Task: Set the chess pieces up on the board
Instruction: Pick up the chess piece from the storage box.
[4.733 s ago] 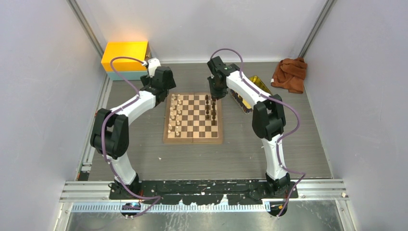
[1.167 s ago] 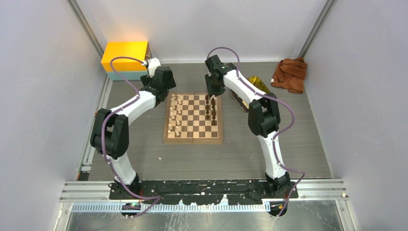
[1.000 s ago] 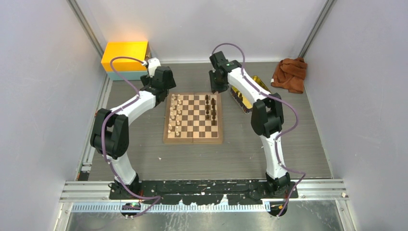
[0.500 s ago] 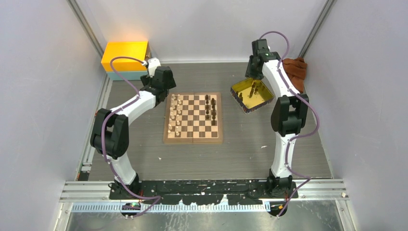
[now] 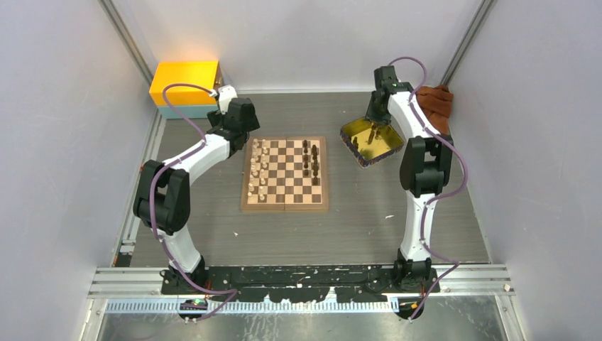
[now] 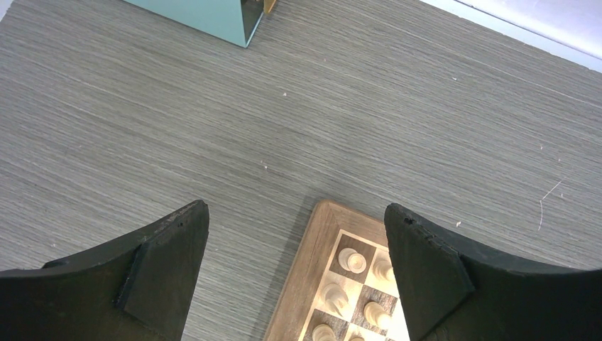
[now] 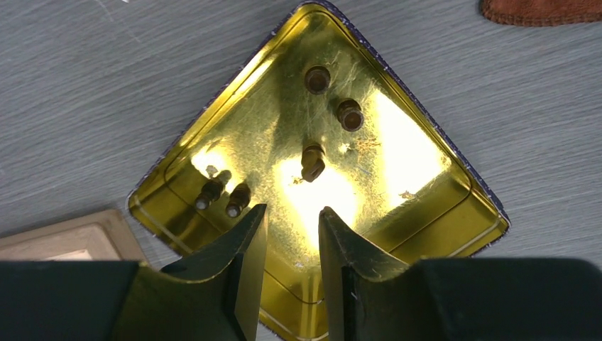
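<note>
Right wrist: dk chessmen [image 7: 312, 162] fwd of jaws.

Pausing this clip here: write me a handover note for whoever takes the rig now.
Left gripper: open, empty, over the board's far left corner.
Right gripper: fingers apart, empty, above the tray.
Done: cream pieces stand along the board's left side, and some dark pieces along its right.
To do: five tray pieces, all dark, go on the board.
</note>
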### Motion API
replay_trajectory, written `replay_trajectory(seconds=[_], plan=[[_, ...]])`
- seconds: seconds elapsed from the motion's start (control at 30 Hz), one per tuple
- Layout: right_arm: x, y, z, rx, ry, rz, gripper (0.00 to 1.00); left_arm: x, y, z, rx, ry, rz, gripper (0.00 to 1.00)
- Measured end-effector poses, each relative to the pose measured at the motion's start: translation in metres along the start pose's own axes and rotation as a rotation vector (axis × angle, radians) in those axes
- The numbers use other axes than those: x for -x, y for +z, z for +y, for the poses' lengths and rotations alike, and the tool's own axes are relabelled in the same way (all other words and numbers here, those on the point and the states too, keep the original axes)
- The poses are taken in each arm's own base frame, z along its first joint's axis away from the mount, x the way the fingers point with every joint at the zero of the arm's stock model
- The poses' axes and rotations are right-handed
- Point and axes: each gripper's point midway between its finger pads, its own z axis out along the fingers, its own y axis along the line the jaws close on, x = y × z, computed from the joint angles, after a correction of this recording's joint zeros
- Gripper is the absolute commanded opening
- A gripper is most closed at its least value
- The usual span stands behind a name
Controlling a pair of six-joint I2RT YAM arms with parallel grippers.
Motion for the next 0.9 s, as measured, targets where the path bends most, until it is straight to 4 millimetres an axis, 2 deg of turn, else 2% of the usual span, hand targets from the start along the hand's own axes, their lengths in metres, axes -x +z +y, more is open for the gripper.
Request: replay_trajectory(seconds=[0.37,0.9], plan=[[-0.016,0.03,-0.012,-0.024,0.016,0.065,0.39,0.0,0.0,0.0,0.0,0.003,0.0,0.94],[-0.023,0.045,-0.014,-0.018,0.029,0.091,0.39,-0.003,0.002,0.0,0.002,0.007,0.005,0.94]])
